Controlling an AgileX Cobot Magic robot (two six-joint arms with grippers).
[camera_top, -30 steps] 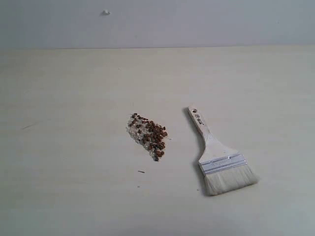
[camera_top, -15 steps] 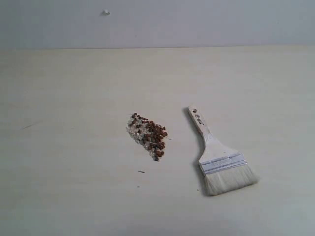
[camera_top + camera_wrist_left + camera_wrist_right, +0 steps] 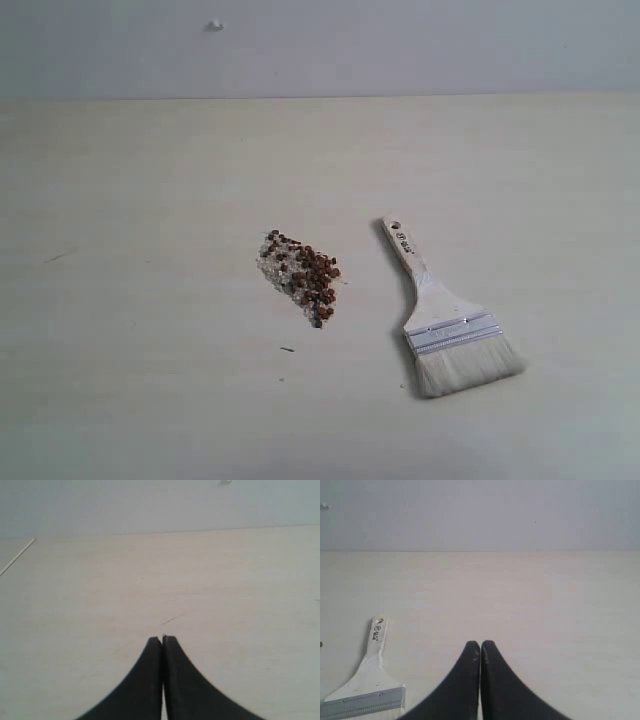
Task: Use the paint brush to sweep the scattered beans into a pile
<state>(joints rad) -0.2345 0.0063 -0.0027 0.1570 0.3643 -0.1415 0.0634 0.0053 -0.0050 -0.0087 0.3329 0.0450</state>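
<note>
Lying flat on the table (image 3: 150, 200), the paint brush (image 3: 432, 300) runs diagonally, handle pointing away, bristles nearest, near the pile (image 3: 302, 277). Left gripper (image 3: 162, 639) and right gripper (image 3: 480, 643) point across the table, jaws pressed together, empty.

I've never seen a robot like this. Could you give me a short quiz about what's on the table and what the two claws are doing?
1. Multiple choice: in the exterior view, where does the paint brush lie relative to the pile?
A) to its right, apart from it
B) on top of it
C) to its left, touching it

2. True or false: the right gripper is holding the paint brush.

3. Fill in the blank: the jaws of the left gripper are ____ (open or shut).

Key
1. A
2. False: it is shut on nothing, and the brush lies flat on the table.
3. shut
</note>
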